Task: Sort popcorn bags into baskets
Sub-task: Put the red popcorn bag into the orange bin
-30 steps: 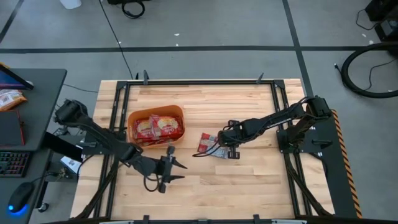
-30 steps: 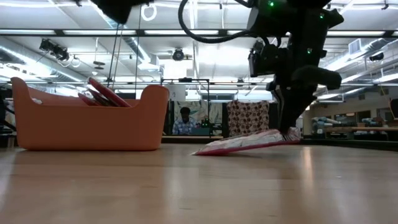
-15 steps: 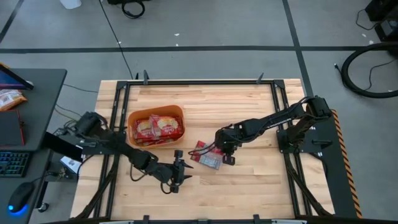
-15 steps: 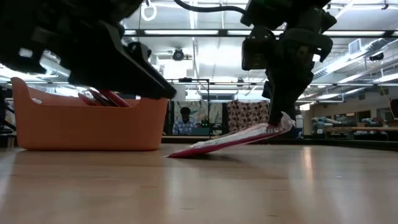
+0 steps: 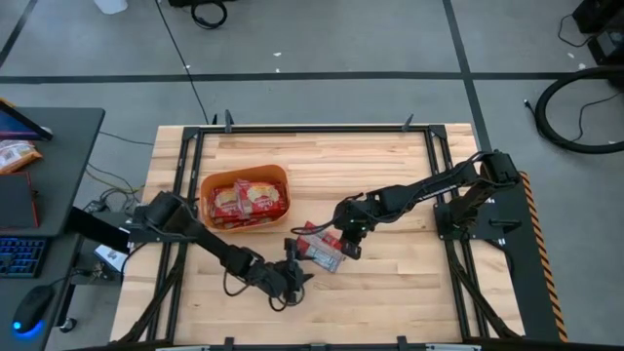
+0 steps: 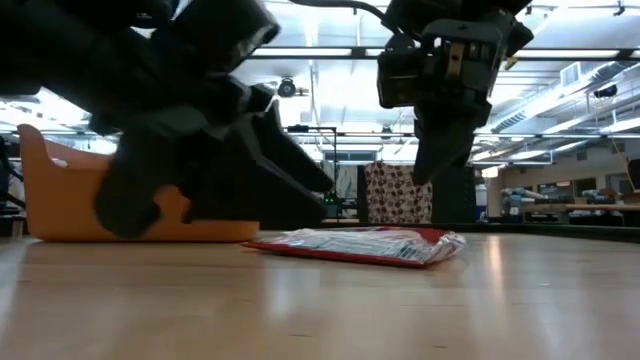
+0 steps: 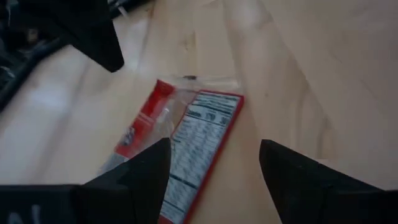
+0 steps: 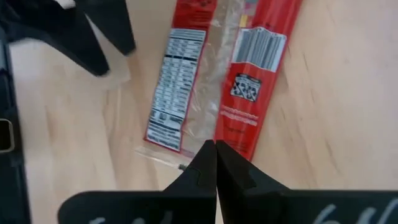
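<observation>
One popcorn bag (image 5: 320, 246) flat on surface (image 5: 390, 175), between both arms, near orange basket (image 5: 245, 197) (others already inside). Left end effector (image 5: 298, 275) fingers wide, aimed at bag for pickup. Right end effector (image 5: 343, 240) pressed closed, empty, just above.

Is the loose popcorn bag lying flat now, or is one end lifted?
Flat: the popcorn bag lies level on the table, nothing gripping it.

A wooden table (image 5: 390, 283) stands on a grey floor (image 5: 322, 39) crossed by dark lines; a black desk (image 5: 68, 146) sits beside it.
</observation>
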